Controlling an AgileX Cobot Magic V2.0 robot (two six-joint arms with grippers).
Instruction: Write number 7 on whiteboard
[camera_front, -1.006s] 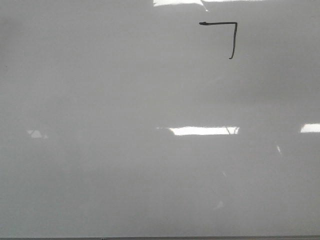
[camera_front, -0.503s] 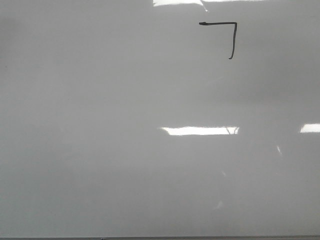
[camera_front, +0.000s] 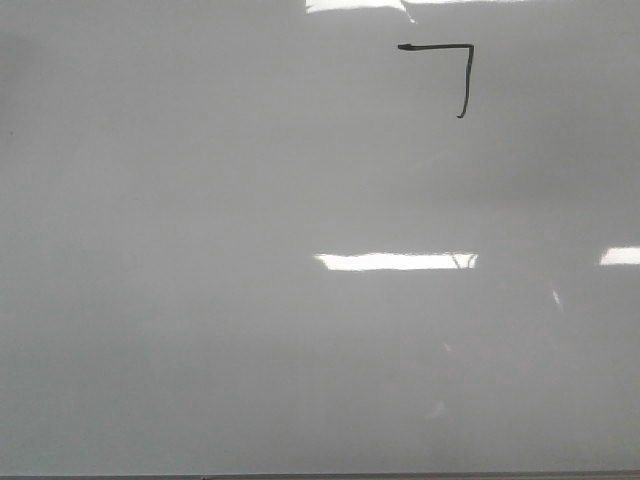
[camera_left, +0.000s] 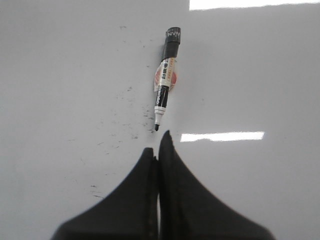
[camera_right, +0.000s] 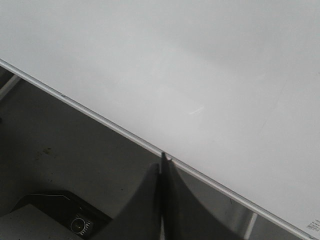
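On my front feed the whiteboard (camera_front: 200, 200) fills the frame, glossy pale grey, with its thin dark edge running along the bottom. The number 7 (camera_front: 466, 75) sits up at about one o'clock from the frame's centre: a black horizontal bar with a straight stroke dropping from its right end and a tiny hook at the foot. Bright rectangular light reflections (camera_front: 395, 261) lie across the middle and the top of the board. I see neither arm in this view.

From my left wrist camera, the left gripper (camera_left: 159, 142) has its two black fingers pressed together with nothing between them. Just beyond the fingertips a black marker (camera_left: 165, 80) lies flat on the board, uncapped, its nib pointing back toward the gripper and close to the tips without touching them. A label is wrapped around the marker's barrel. Small dark ink specks (camera_left: 127, 120) are scattered on the board beside it.

From my right wrist camera, the right gripper (camera_right: 163, 162) is likewise closed and empty, its tips over the board's metal edge strip (camera_right: 100, 117). Beyond that edge lies a dark surface (camera_right: 60, 150).
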